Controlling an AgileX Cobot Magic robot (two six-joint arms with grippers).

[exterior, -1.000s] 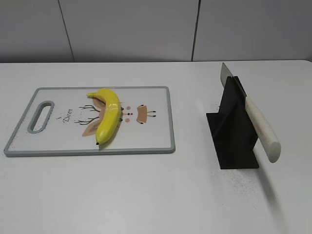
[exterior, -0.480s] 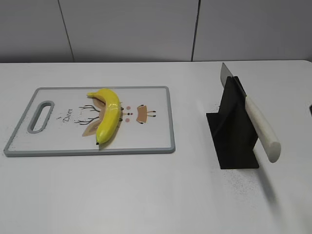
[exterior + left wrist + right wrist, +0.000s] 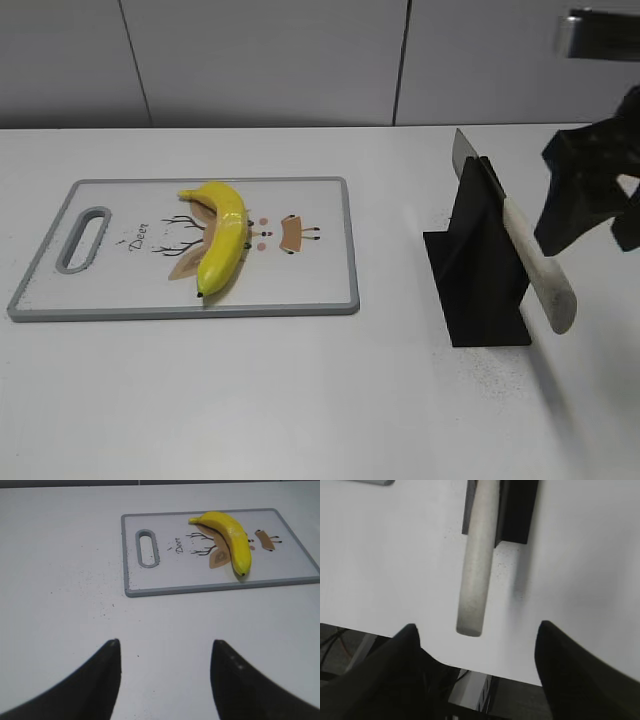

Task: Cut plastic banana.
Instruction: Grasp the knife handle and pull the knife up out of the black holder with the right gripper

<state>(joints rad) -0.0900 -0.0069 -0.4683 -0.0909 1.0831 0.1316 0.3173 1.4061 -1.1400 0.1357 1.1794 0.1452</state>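
Note:
A yellow plastic banana (image 3: 224,232) lies on a white cutting board with a grey rim (image 3: 330,300); both also show in the left wrist view, the banana (image 3: 231,537) on the board (image 3: 150,587). A knife with a pale handle (image 3: 538,268) rests blade-up in a black stand (image 3: 480,270). My right gripper (image 3: 590,200) is open and empty, hovering above and to the right of the handle; the right wrist view shows the handle (image 3: 477,565) between and ahead of the jaws (image 3: 476,630). My left gripper (image 3: 165,645) is open and empty over bare table, short of the board.
The white table's front edge (image 3: 495,672) runs just below the knife handle in the right wrist view, with dark space beyond it. A grey wall stands behind the table.
My right gripper has come into the exterior view from the right and now hangs above the knife handle. The banana, board and knife have not moved.

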